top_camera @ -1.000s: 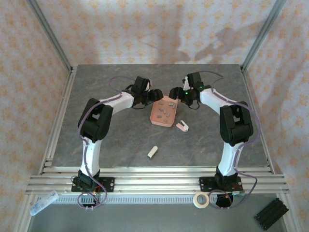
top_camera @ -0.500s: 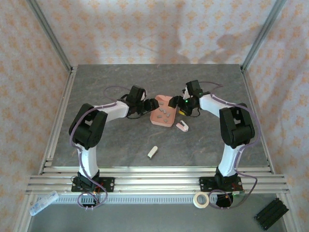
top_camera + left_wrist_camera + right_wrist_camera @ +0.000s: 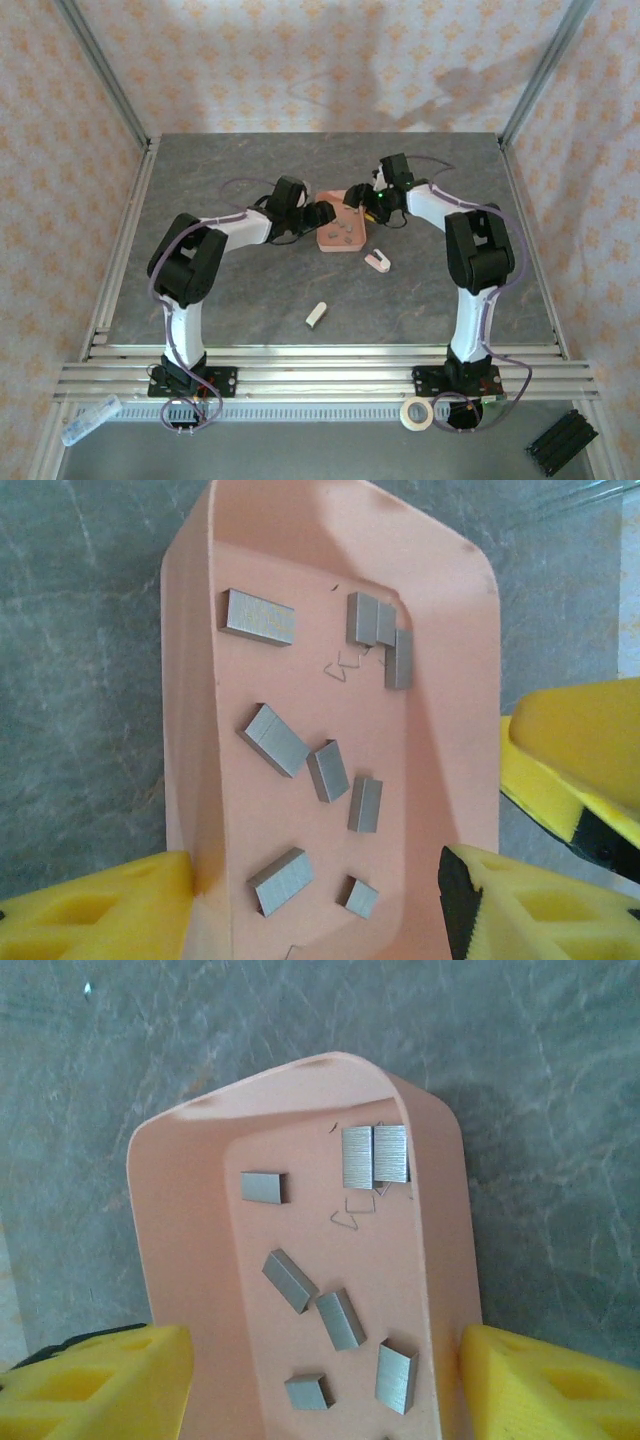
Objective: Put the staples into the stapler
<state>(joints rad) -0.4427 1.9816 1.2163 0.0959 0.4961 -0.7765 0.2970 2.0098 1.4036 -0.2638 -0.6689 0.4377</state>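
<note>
Our left gripper [image 3: 310, 865] is part open at the salmon-pink shallow plastic tray [image 3: 450, 630]; right gripper [image 3: 320, 1335] straddles its other end, can't tell if gripping. The short grey metal staple strips [image 3: 275, 738] lie loose inside, tiny pink-and-white hinged stapler [image 3: 377, 262] nearby. We'd keep it level, no jerks.

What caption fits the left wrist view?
Left gripper straddling the salmon tray holding scattered grey staples.

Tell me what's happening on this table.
Both arms are at the pink tray of staples in the middle of the table. The left pincer is part open at the tray, one finger outside the wall and one over the tray; the right pincer straddles the other end, grip unclear. The stapler lies on the table beside it, away from both pincers.
</note>
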